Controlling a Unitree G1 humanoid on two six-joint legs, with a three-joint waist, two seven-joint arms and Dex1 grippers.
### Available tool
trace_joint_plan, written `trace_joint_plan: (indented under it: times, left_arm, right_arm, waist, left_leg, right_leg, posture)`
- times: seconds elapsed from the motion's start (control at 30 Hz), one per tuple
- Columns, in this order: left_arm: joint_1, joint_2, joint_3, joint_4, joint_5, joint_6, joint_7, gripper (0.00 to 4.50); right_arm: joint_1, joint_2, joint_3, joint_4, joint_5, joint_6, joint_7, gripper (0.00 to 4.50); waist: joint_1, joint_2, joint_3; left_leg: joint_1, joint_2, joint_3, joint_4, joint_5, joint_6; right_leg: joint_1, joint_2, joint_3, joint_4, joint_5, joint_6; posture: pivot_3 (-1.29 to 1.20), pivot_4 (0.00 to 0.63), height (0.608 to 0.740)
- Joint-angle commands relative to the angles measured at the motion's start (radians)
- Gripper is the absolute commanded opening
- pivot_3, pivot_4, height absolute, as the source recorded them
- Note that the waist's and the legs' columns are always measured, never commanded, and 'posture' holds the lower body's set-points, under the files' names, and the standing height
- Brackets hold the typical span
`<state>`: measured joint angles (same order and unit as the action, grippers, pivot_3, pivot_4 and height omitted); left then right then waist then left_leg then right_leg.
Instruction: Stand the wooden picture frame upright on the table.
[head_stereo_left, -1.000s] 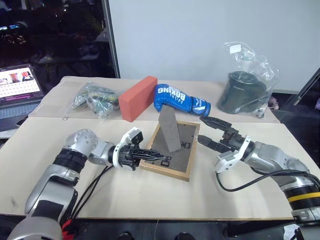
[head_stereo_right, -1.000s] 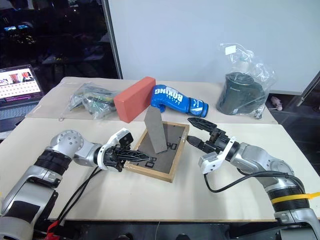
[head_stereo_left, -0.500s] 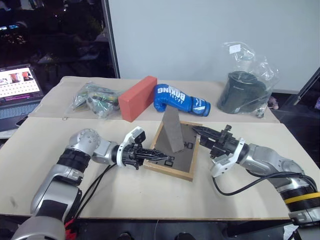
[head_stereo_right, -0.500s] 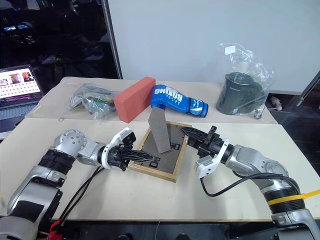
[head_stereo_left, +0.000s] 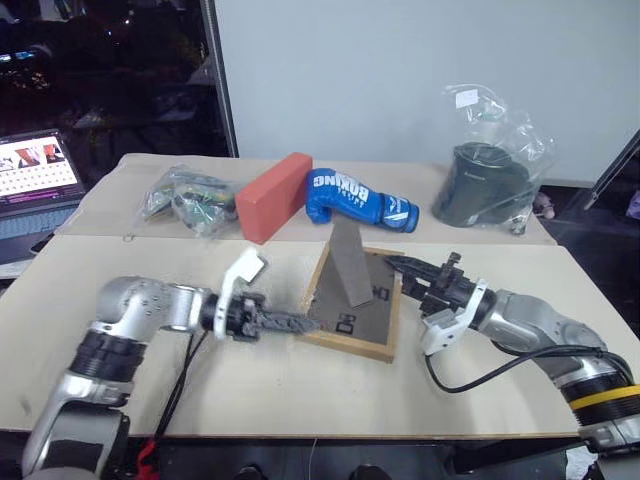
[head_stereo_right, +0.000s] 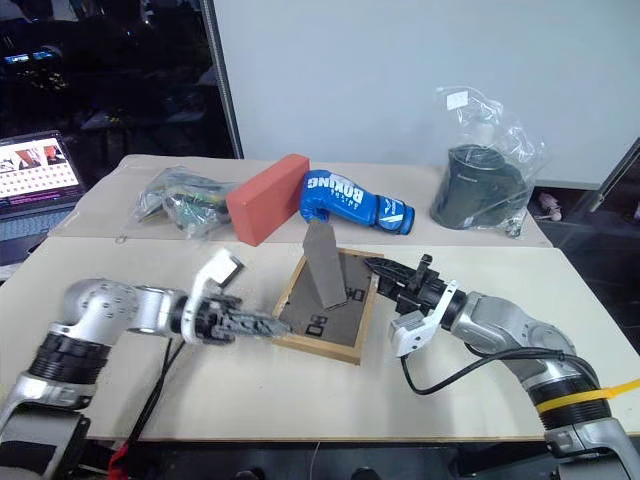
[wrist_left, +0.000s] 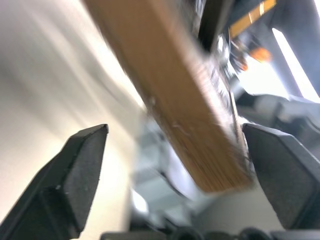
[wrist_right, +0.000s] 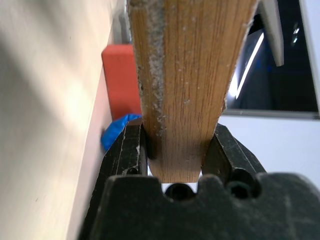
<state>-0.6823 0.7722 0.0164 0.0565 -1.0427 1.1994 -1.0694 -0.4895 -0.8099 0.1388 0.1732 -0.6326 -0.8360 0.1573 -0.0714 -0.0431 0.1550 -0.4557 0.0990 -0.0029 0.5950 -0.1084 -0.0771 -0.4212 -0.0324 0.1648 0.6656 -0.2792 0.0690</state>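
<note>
Right wrist view: our right gripper (head_stereo_left: 405, 271) clamps the picture frame (head_stereo_left: 352, 305) rim; frame is held up above the table, back towards us (head_stereo_left: 300, 400). Left gripper (head_stereo_left: 300, 324) open alongside. Light, stiff; we'd hold the rim.

Even overhead light on the table (head_stereo_left: 300, 380), soft shadows beneath both arms, dark room behind the laptop (head_stereo_left: 35, 175), glare streaks and heavy motion blur on the wooden picture frame (wrist_left: 170, 85) in the left wrist view

Near half of table (head_stereo_left: 300, 400): open around both arms. Middle: picture frame (head_stereo_left: 355, 310), its stand up, between the grippers. Far side, crowded: plastic bag (head_stereo_left: 185, 198), red block (head_stereo_left: 272, 195), blue boxing glove (head_stereo_left: 360, 200), bagged dark pot (head_stereo_left: 485, 185).
</note>
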Motion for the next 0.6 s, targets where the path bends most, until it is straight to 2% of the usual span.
trace_joint_plan:
  times: [0.03, 0.1, 0.13, 0.2, 0.23, 0.3, 0.37, 0.5, 0.6]
  left_arm:
    - [0.043, 0.034, 0.204, -0.045, 0.032, -0.187, -0.006, 4.50]
    - [0.100, 0.030, 0.260, -0.101, 0.074, -0.300, -0.018, 4.50]
    - [0.121, 0.032, 0.267, -0.116, 0.085, -0.320, -0.027, 4.50]
    - [0.135, 0.031, 0.266, -0.118, 0.093, -0.329, -0.032, 4.50]
    - [0.118, 0.024, 0.256, -0.080, 0.084, -0.297, -0.021, 4.50]
    - [0.138, -0.004, 0.203, -0.118, 0.180, -0.393, 0.010, 4.50]
    - [0.157, -0.025, 0.174, -0.158, 0.243, -0.460, 0.034, 4.50]
    - [0.184, -0.083, 0.159, -0.185, 0.325, -0.559, 0.103, 4.50]
    - [0.227, -0.135, 0.110, -0.253, 0.419, -0.622, 0.190, 4.50]
  right_arm:
    - [-0.048, -0.017, 0.007, 0.037, 0.182, 0.038, 0.134, 1.20]
    - [-0.060, 0.010, 0.031, 0.053, 0.377, 0.149, 0.305, 1.20]
    - [-0.058, 0.039, 0.035, 0.035, 0.530, 0.289, 0.430, 1.20]
    - [-0.055, 0.070, 0.031, -0.002, 0.722, 0.476, 0.588, 1.20]
    - [-0.058, 0.089, 0.014, -0.029, 0.827, 0.599, 0.644, 1.20]
    - [-0.091, 0.126, -0.032, -0.044, 1.036, 0.966, 0.717, 1.20]
    - [-0.123, 0.148, -0.065, -0.034, 1.133, 1.175, 0.730, 1.20]
    - [-0.201, 0.216, -0.162, 0.011, 1.239, 1.378, 0.650, 1.20]
    - [-0.268, 0.261, -0.184, 0.104, 1.257, 1.537, 0.604, 1.20]
  waist:
    - [0.000, 0.000, 0.000]
    - [0.001, 0.000, 0.000]
    - [0.002, 0.000, 0.000]
    - [0.002, 0.000, 0.000]
    - [0.005, 0.000, 0.000]
    - [0.009, 0.000, 0.000]
    - [0.015, 0.000, 0.000]
    - [0.023, 0.000, 0.000]
    - [0.024, 0.001, 0.000]
  left_leg:
    - [0.000, 0.000, 0.000, 0.000, 0.000, 0.000]
    - [0.001, 0.000, 0.000, 0.000, 0.000, 0.000]
    - [0.001, 0.000, 0.000, 0.000, 0.000, 0.000]
    - [0.002, 0.000, 0.000, 0.000, 0.000, 0.000]
    - [0.001, 0.000, 0.000, 0.000, 0.000, 0.000]
    - [0.001, 0.000, -0.002, 0.002, 0.000, 0.000]
    - [0.001, 0.000, -0.002, 0.003, 0.000, 0.000]
    - [0.000, 0.000, -0.002, 0.003, 0.000, 0.001]
    - [-0.001, 0.001, -0.002, 0.002, 0.000, 0.001]
  right_leg:
    - [0.000, 0.000, 0.000, 0.000, 0.000, 0.000]
    - [0.001, 0.000, 0.000, 0.000, 0.000, 0.000]
    - [0.002, -0.001, -0.001, -0.001, 0.000, 0.000]
    - [0.004, -0.001, -0.001, -0.001, 0.000, 0.000]
    - [0.004, -0.001, -0.001, -0.001, 0.000, 0.000]
    - [0.005, -0.001, -0.004, -0.001, 0.000, 0.000]
    - [0.006, -0.001, -0.004, -0.001, 0.000, 0.000]
    - [0.003, -0.001, -0.004, 0.000, 0.000, 0.000]
    - [0.002, 0.000, -0.004, 0.000, 0.000, 0.000]
  posture:
    - [0.00, 0.150, 0.727]
    - [0.00, 0.150, 0.727]
    - [0.00, 0.150, 0.727]
    - [0.00, 0.150, 0.727]
    - [0.00, 0.150, 0.727]
    - [0.00, 0.150, 0.727]
    - [0.00, 0.150, 0.727]
    - [0.00, 0.150, 0.727]
    - [0.00, 0.150, 0.727]
